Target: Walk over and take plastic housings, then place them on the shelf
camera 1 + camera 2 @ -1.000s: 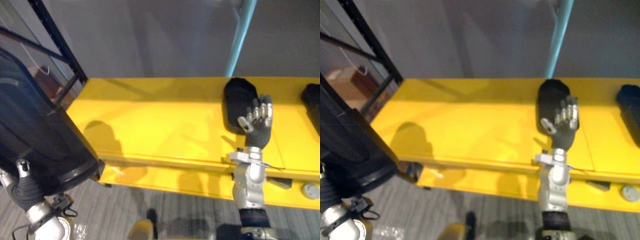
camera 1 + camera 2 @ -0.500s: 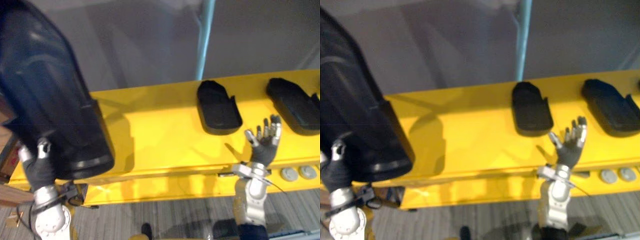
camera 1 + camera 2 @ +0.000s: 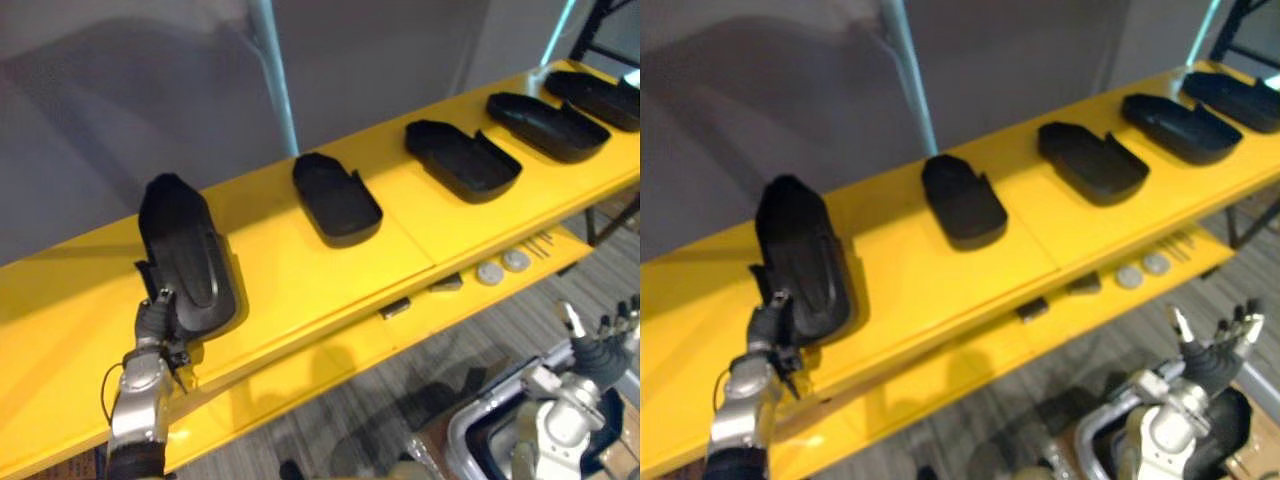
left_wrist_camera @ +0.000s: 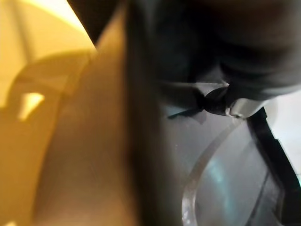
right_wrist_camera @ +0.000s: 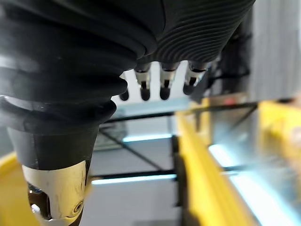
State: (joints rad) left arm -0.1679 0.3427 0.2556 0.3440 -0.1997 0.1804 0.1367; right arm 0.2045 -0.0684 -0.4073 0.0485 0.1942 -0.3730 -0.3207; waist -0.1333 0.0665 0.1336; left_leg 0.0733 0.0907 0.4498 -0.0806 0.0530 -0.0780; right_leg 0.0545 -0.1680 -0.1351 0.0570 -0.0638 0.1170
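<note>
Change: the view has swung along the shelf (image 3: 270, 270). The held housing (image 3: 188, 255), aloft in the left hand (image 3: 152, 318) half a second ago, is now down on the shelf top. The right hand (image 3: 600, 345) has dropped away from the shelf's front edge.
Right hand: low and in front of the shelf, well clear of it, fingers spread and empty, above a grey-rimmed container (image 3: 480, 425).
Left hand: at the shelf's front edge, clasped on the housing's near end, thumb upright against the rim.
Held housing: black, lengthwise across the shelf top towards its left end. It appears to rest there, though I cannot tell if its full weight is down.
Step in hand: the release, by my reading. Let the far end settle flat first, then loosen the thumb and draw the hand straight back off the front edge, so the shell is not dragged along.
Lower ledge (image 3: 330, 352): two round discs (image 3: 501, 267) and small dark pieces.
Row of housings (image 3: 337, 200): four more along the shelf top to the right, evenly spaced. The new one sits well apart from them and is a little more upright in angle.
Post (image 3: 275, 75): pale blue, behind the shelf.
</note>
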